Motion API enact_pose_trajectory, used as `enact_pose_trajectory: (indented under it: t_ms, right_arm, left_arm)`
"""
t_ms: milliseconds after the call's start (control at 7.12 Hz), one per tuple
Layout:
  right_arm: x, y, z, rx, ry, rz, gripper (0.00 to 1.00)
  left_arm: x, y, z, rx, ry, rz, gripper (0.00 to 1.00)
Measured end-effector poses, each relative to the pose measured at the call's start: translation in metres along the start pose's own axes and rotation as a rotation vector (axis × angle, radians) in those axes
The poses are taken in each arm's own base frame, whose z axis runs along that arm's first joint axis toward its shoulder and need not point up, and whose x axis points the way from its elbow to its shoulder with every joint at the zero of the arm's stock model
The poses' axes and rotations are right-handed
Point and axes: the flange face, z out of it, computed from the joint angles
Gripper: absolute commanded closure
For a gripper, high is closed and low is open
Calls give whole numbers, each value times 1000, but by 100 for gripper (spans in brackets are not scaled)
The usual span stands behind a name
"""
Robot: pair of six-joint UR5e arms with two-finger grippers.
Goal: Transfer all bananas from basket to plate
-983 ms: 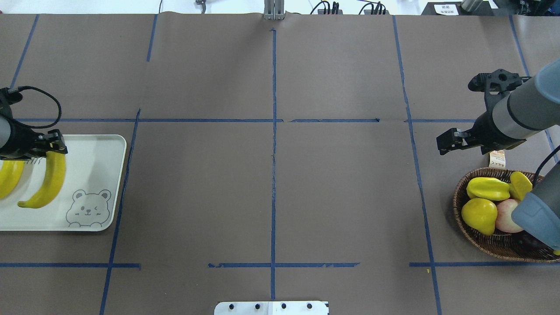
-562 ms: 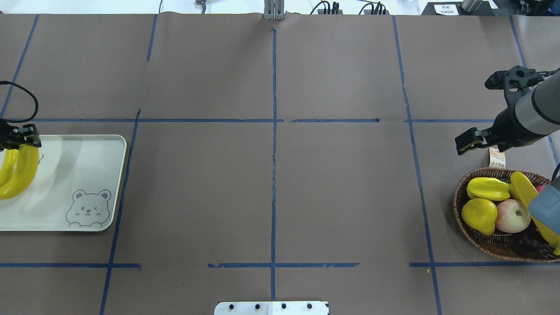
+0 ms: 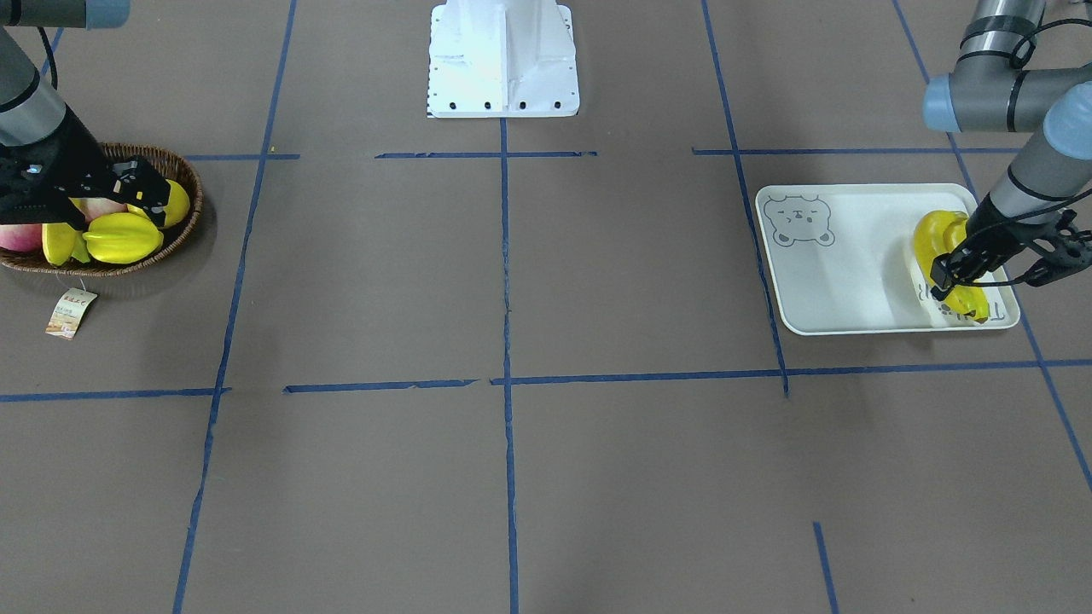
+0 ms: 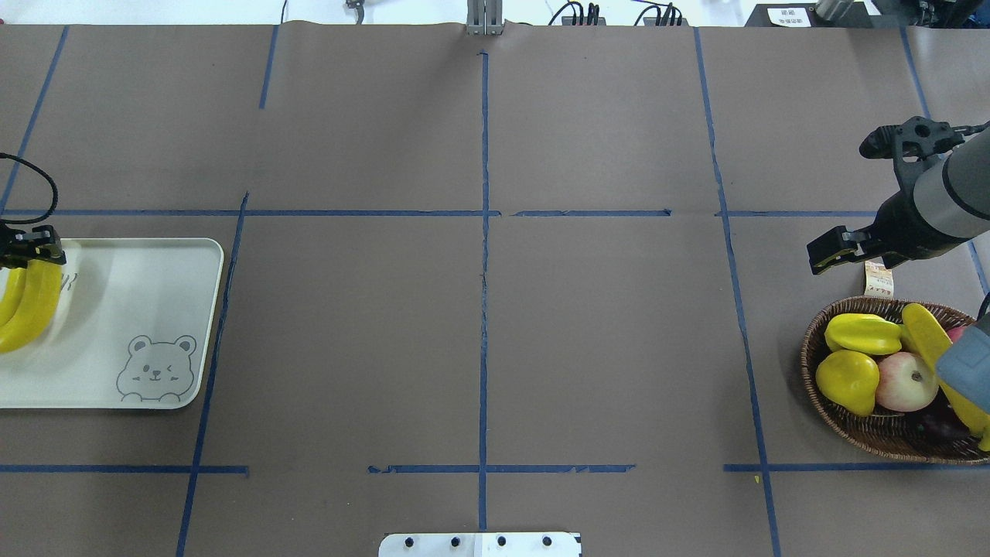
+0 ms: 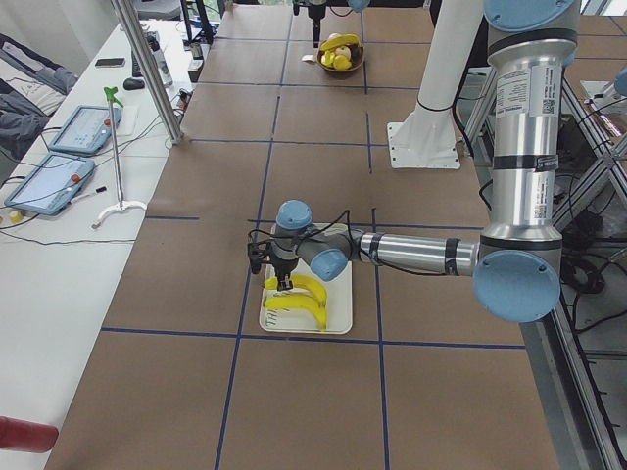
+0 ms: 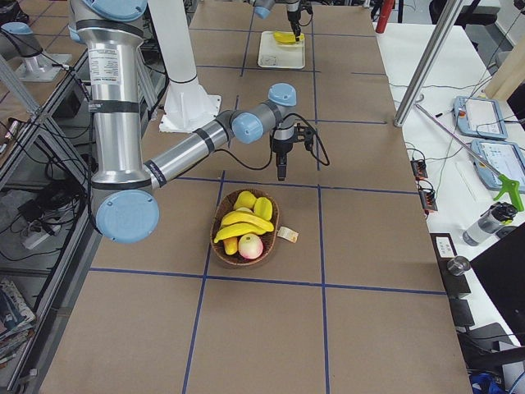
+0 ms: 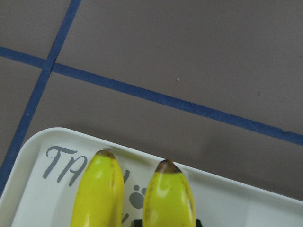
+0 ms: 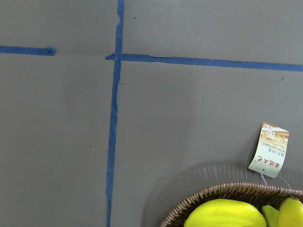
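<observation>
On the off-white plate at the table's left end lie two bananas side by side. My left gripper is shut on the stem end of the right-hand banana, whose tip shows in the left wrist view beside the other banana. The wicker basket at the right holds two long bananas, partly hidden by my right arm's elbow. My right gripper hangs open and empty over bare table just beyond the basket.
The basket also holds a starfruit, a yellow pear-like fruit and an apple. Its paper tag lies on the table beyond it. The white robot base stands at the near middle. Blue tape lines cross the brown table.
My left gripper has carried its banana leftward across the plate, up against the other banana. My right arm has drawn back to the right, uncovering more of the basket.
</observation>
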Motion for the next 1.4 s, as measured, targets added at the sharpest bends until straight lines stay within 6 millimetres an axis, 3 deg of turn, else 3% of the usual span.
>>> enact_pose_trajectory:
  t_ms: [140,562,843,1123,1404]
  right_arm:
    - [0,0,0,0,0,1,0]
    - [-1,0,-1,2,-2,2,0]
    - [2,0,-4,6,-5,-2,0]
    - [29,14,-7,-2,14,-37,0]
    - [70,52,-6,-11,36,-61,0]
  left_arm:
    - [-5,1,1,-2,-4,-1,1]
    - [-13,9,-1,-30,26,9,0]
    - [-5,0,-34,-66,115,-2,0]
    - [29,3,-71,-71,206,49,0]
    - [57,16,-82,-81,245,101,0]
